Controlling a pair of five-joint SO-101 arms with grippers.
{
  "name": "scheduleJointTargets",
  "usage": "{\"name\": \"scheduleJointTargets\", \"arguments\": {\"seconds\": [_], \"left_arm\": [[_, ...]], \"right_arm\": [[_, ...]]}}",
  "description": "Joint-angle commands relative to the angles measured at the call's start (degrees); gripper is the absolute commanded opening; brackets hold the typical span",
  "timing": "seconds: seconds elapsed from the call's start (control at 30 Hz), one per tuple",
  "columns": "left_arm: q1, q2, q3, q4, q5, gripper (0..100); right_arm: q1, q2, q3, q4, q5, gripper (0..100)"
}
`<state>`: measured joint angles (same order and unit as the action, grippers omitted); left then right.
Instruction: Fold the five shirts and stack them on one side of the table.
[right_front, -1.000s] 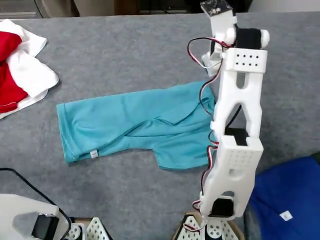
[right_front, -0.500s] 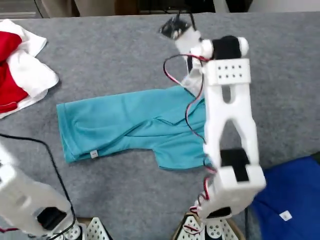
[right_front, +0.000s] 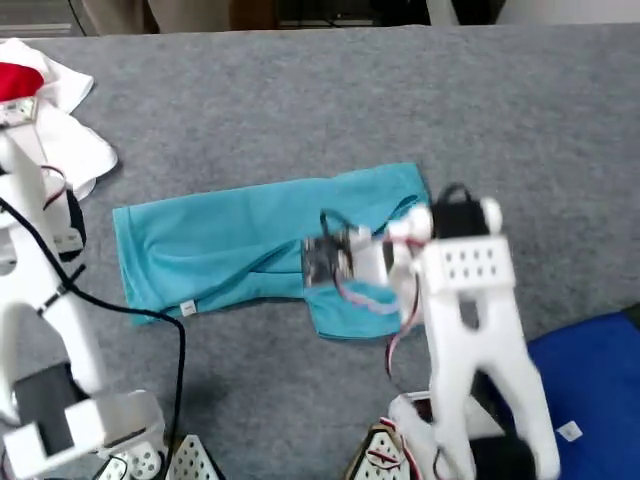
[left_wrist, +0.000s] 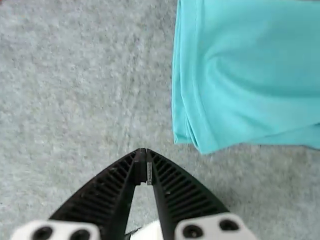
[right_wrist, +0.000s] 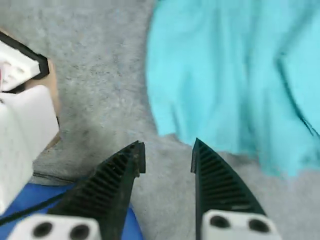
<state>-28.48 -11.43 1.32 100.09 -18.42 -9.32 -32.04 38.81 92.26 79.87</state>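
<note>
While the crumpled, half-folded teal cotton shirt (right_front: 230, 250) lay mid-table on the grey felt table (right_front: 520, 120), the left gripper (left_wrist: 142, 152) hung with its jaws pressed together over bare felt just left of the shirt's left edge, and the right gripper (right_wrist: 167, 145) hung spread at its near edge. Folding this shirt seemed the step in hand; next, each gripper would need to pinch an edge and carry it across.

A: Supporting surface?
B: A grey, felt-covered table (right_front: 250, 100).
A: Lying on it?
B: A creased teal shirt (right_front: 230, 250), centre; a red-and-white heap (right_front: 85, 150), far left edge; a blue shirt (right_front: 590, 370), near right corner.
</note>
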Motion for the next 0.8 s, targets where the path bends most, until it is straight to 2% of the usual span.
{"name": "scheduleJointTargets", "arguments": {"seconds": [0.0,0.1,0.17,0.3,0.4,0.77], "left_arm": [[-0.62,-7.78,5.27,0.00,0.35,2],[-1.14,-14.64,12.57,-3.60,0.18,2],[-1.85,-20.09,17.67,-6.33,0.26,2],[-2.29,-30.37,27.08,-11.25,0.26,2],[-2.11,-35.03,31.91,-12.04,0.35,2],[-1.85,-35.47,33.85,-12.04,0.35,2]], "right_arm": [[1.27,-9.80,16.48,-11.52,5.63,17.3],[-0.92,-16.22,28.70,-24.00,9.67,17.1],[-2.68,-19.65,34.42,-27.69,9.76,17.1],[-5.85,-23.78,39.16,-30.33,8.53,17.2],[-6.37,-23.87,39.78,-33.67,7.03,17.1],[-6.37,-23.78,45.23,-37.01,6.68,16.9]]}}
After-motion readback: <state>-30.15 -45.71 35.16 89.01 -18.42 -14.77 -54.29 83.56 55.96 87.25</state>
